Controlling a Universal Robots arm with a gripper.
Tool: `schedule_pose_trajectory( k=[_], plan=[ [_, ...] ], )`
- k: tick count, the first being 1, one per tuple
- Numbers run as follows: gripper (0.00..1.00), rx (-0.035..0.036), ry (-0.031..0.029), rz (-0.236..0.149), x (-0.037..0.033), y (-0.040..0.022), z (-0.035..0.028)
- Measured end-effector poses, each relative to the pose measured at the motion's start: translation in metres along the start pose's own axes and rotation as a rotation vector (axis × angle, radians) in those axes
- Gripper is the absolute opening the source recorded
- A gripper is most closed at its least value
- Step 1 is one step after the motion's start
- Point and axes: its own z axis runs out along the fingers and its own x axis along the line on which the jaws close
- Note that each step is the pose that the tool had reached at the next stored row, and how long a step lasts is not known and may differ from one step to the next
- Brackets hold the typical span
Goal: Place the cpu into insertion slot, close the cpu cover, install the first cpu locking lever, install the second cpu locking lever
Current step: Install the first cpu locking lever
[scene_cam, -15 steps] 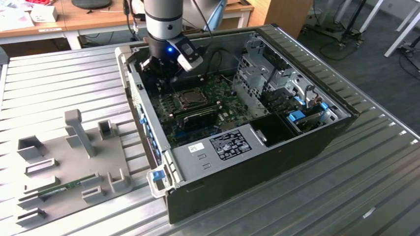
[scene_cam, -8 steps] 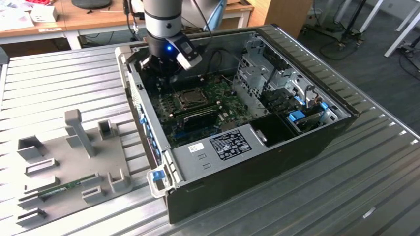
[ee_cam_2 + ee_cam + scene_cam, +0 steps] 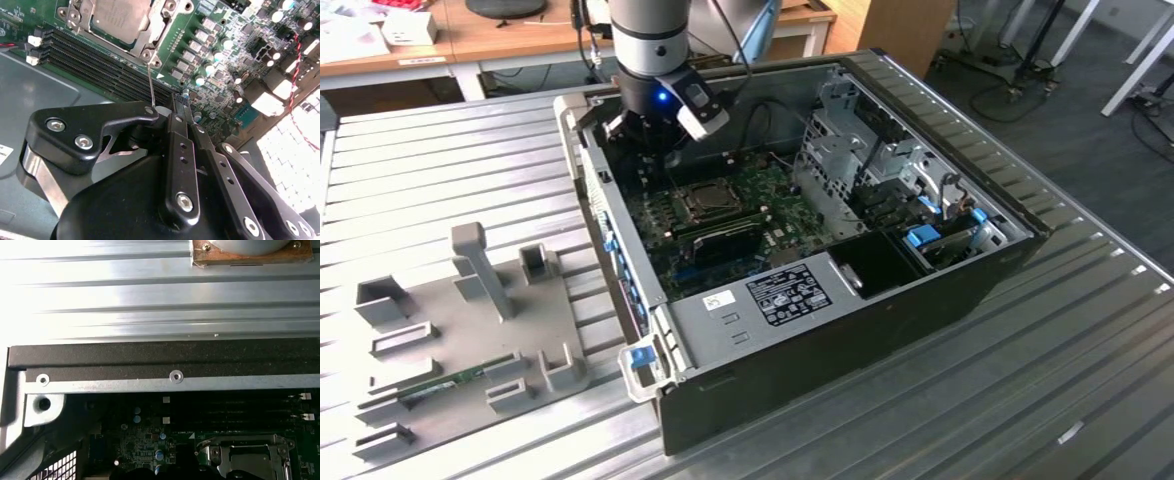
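The cpu point(image 3: 120, 17) lies flat in the insertion slot on the green motherboard point(image 3: 767, 205), inside the open computer case. The silver cpu cover point(image 3: 150, 42) is folded down around it, and the slot itself is hidden beneath them. A thin wire locking lever point(image 3: 149, 82) rises from the socket's corner to the black linkage beside my fingertips; I cannot tell if it touches. My gripper point(image 3: 176, 102) looks shut, its two fingers meeting at the tips. In the exterior view the gripper point(image 3: 647, 150) hangs inside the case just behind the socket point(image 3: 707, 200). The first wrist view shows the cover point(image 3: 250, 445).
Long black memory slots point(image 3: 100, 60) run beside the socket. A metal drive cage point(image 3: 854, 160) and cables fill the case toward the exterior view's right. The case wall point(image 3: 150, 360) stands close to the gripper. A grey fixture plate point(image 3: 467, 330) lies on the ribbed metal table point(image 3: 1067, 380).
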Motion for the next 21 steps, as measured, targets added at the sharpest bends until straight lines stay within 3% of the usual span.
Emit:
schedule_pose_trajectory(
  k=[9, 21],
  plan=[
    [0.10, 0.0019, -0.0009, 0.006, -0.0036, 0.0002, 0.0002],
    [0.10, 0.0080, -0.0020, 0.016, -0.0199, 0.0007, 0.0009]
  ],
)
